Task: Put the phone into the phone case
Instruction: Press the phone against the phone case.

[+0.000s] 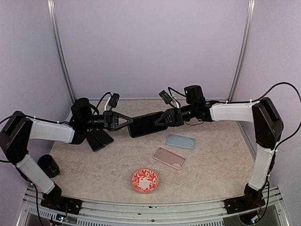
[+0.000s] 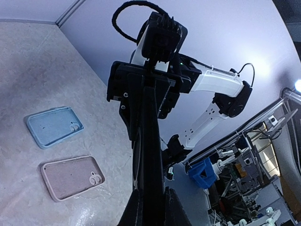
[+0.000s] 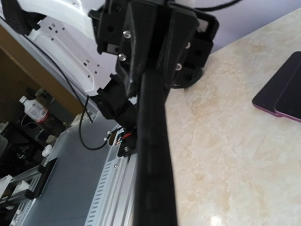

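The phone (image 1: 146, 124) hangs between the left fingers (image 1: 123, 121) and right fingers (image 1: 162, 118), above the desk (image 1: 211, 169). Before it, rightward, the rear case (image 1: 181, 141) lies behind the front case (image 1: 169, 157), with the plate (image 1: 145, 180) nearest the front. Possibly spare phones (image 1: 99, 139) lie under the left arm.

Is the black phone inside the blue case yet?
No, the black phone is held up between both arms' fingers, while the blue case lies empty on the table.

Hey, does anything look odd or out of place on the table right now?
Nothing is spilled or broken. The one unusual thing: the black phone is off the table, pinched at either end by the left gripper and right gripper. The blue case and pink case lie empty, open side up.
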